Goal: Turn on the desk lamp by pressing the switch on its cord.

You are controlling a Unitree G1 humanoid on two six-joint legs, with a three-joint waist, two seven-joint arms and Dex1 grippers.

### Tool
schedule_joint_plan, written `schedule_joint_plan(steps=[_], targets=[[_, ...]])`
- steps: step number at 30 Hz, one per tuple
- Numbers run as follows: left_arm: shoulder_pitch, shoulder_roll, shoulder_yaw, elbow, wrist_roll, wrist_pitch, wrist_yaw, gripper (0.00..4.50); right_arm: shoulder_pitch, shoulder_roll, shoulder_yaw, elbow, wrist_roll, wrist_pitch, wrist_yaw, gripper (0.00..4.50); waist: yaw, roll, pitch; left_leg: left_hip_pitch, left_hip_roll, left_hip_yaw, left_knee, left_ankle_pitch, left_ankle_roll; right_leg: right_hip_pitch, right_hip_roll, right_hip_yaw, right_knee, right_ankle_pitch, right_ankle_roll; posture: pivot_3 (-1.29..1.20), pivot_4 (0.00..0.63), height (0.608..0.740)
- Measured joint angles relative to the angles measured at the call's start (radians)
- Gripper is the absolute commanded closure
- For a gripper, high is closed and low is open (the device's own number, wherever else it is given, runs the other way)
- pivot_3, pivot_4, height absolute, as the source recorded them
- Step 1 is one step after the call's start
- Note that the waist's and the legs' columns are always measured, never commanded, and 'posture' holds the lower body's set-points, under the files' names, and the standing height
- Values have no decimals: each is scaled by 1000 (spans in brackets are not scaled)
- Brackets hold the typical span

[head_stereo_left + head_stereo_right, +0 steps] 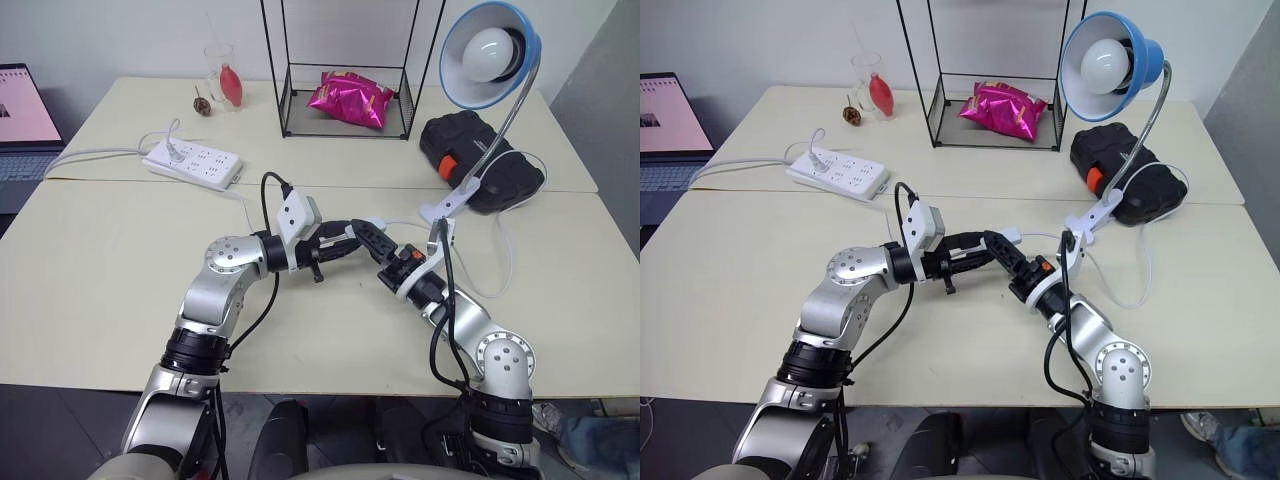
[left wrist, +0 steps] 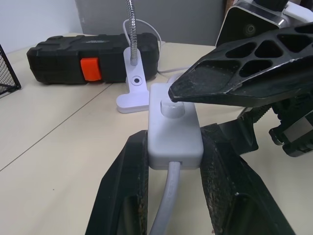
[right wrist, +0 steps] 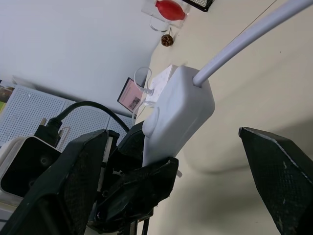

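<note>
- The switch, a small white oblong of smooth plastic with a round button on its top face, is clamped between the two black fingers of the left end effector.
- The cord, a thin pale wire, is seen leaving the switch housing between those fingers.
- The fingers of the right end effector are spread wide; one black latticed finger is held with its tip near the switch button, seen in the left wrist view.
- The two end effectors are met above the middle of the surface, which is made of two smooth, matte cream tabletops joined along a seam.
- The desk lamp stands beyond the right end effector: a glossy blue round shade, white inside, a large white globe bulb, a ribbed silver gooseneck and a white clip base.
- A black ribbed case with an orange latch lies just behind the clip base.
- A white power strip lies beyond the left end effector, well apart from it.
- A black wire-frame stand holding a crinkled pink foil bag is seen further back, with a clear glass and a laptop to the far left.
- A plain pale wall rises behind the surface.
</note>
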Motion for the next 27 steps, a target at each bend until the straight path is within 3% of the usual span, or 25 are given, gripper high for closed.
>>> schedule_joint_plan(steps=[16, 19, 27], targets=[[5, 5, -1, 0, 0, 0, 0, 3384, 1, -1, -1, 0, 42, -18, -12, 0, 0, 0, 0, 0, 0, 0, -1, 0, 0, 0, 0, 0, 0, 0, 0, 0, 150, 740], [5, 5, -3, 0, 0, 0, 0, 3384, 1, -2, -1, 0, 48, -18, -18, 491, 0, 0, 0, 0, 0, 0, -1, 0, 0, 0, 0, 0, 0, 0, 0, 0, 150, 740], [5, 6, -11, 0, 0, -1, 0, 3384, 1, -1, -1, 2, 65, -18, -25, 2459, 0, 0, 0, 0, 0, 0, -2, 0, 0, -1, 0, 0, 0, -1, -1, 0, 150, 740]])
